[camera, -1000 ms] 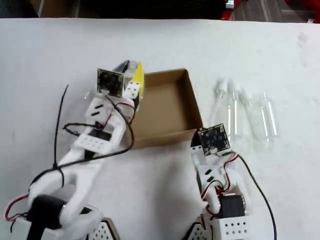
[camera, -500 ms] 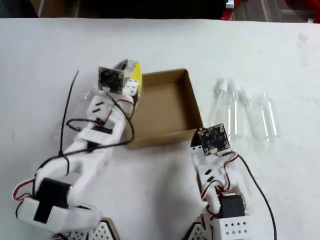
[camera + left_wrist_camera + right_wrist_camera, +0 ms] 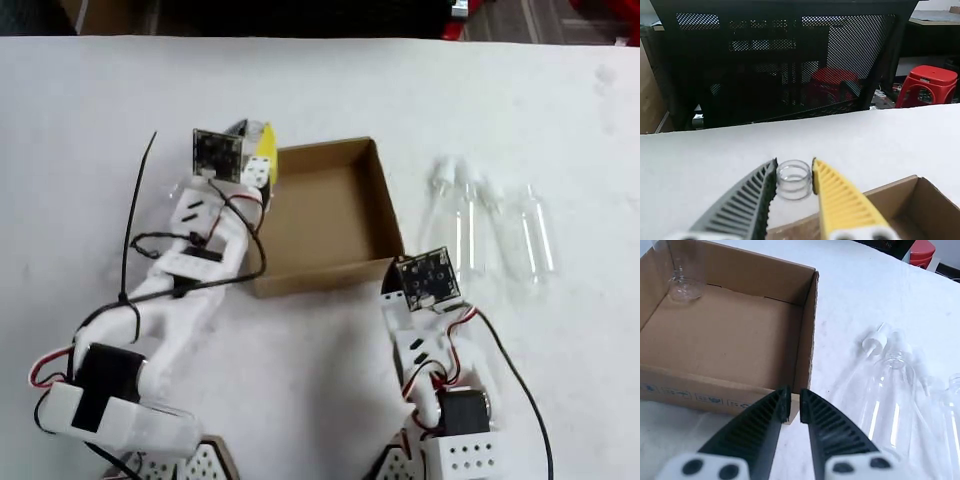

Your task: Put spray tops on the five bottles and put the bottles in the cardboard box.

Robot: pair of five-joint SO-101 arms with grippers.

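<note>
below its neck the bottle [image 3: 794, 186] hides behind the left gripper [image 3: 794, 167]; box [image 3: 912, 197] runs off frame, clear bottles [image 3: 889, 405] cut at the edge.

The box [image 3: 325, 220] is matt brown cardboard. The bottles [image 3: 536, 238] are clear, glossy plastic. The right gripper [image 3: 794, 392] is ribbed, matt black plastic. The table [image 3: 420, 90] is smooth and white.

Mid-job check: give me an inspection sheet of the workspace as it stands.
Surface: white table.
Job's things: open cardboard box; bottles lying beside it, some with white tops.
Clutter: nothing seen.
Claws: left claw shut on a topless bottle at a box corner; right claw shut, holding nothing, near the box.
Cables: black cable along the left arm; second cable by the right arm.
Surroundings: black mesh screen, red stool.
</note>
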